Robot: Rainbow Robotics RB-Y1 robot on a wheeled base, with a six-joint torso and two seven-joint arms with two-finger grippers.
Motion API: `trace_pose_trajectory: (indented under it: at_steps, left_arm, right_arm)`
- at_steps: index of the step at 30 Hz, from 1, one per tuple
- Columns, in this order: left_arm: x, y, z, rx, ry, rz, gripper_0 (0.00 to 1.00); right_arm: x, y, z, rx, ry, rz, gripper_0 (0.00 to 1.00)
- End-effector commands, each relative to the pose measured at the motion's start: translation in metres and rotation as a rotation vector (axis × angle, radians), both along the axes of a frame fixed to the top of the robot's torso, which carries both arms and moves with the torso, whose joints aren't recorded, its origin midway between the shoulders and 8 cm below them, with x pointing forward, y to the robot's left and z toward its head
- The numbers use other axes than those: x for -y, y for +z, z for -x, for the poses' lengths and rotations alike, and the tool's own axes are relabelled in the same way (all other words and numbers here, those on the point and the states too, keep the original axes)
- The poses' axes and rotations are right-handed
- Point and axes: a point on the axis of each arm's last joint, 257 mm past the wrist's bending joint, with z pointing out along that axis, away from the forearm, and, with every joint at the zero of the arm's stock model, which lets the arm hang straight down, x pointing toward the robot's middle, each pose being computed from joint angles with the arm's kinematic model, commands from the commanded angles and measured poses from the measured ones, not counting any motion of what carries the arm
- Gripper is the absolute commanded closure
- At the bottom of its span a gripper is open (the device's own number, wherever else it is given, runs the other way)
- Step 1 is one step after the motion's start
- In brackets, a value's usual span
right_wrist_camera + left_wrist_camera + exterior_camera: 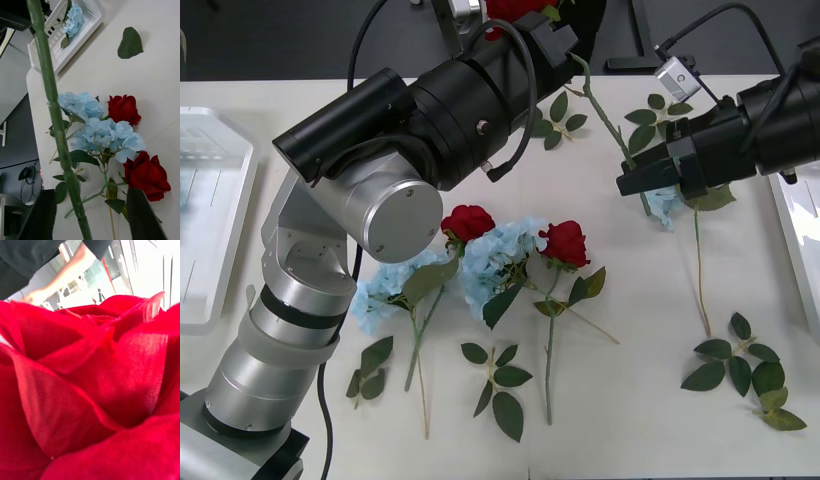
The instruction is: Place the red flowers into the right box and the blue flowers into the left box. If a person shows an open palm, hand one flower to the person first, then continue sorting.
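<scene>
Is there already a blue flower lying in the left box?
Yes. The right wrist view shows a blue flower lying inside the left box, apart from the flowers on the table.

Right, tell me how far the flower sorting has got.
Done: one blue flower lies in the left box. In hand: the left hand is up at a red rose by the table's far edge, a person's arm beyond; a green stem runs between the right hand's open fingers. Left: two red roses and three blue flowers on the table.
</scene>
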Motion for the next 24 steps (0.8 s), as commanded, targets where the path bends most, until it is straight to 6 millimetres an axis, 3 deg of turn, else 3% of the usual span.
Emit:
trace_pose_trajectory:
  at_steps: [1, 12, 13, 14, 15, 16, 24]
  left_arm:
    - [0.02, 0.033, 0.016, 0.031, -0.051, 0.062, 1.0]
    - [0.02, 0.033, 0.016, 0.031, -0.051, 0.062, 1.0]
    - [0.02, 0.033, 0.016, 0.031, -0.051, 0.062, 0.9]
    - [0.02, 0.033, 0.016, 0.031, -0.051, 0.062, 0.65]
    - [0.02, 0.033, 0.016, 0.031, -0.051, 0.062, 0.09]
    - [0.02, 0.033, 0.016, 0.031, -0.051, 0.062, 0.0]
    - [0.02, 0.033, 0.016, 0.031, -0.051, 0.062, 0.0]
  right_arm:
    - [-0.009, -0.001, 0.006, 0.029, 0.034, 0.005, 1.0]
    - [-0.004, -0.005, 0.006, 0.023, 0.024, 0.015, 1.0]
    - [-0.003, -0.005, 0.006, 0.021, 0.023, 0.018, 1.0]
    - [-0.003, -0.005, 0.006, 0.02, 0.024, 0.019, 1.0]
    - [-0.003, -0.005, 0.005, 0.021, 0.021, 0.017, 1.0]
    - [-0.001, -0.005, 0.005, 0.021, 0.019, 0.02, 1.0]
    - [0.004, -0.004, 0.003, 0.018, 0.005, 0.027, 1.0]
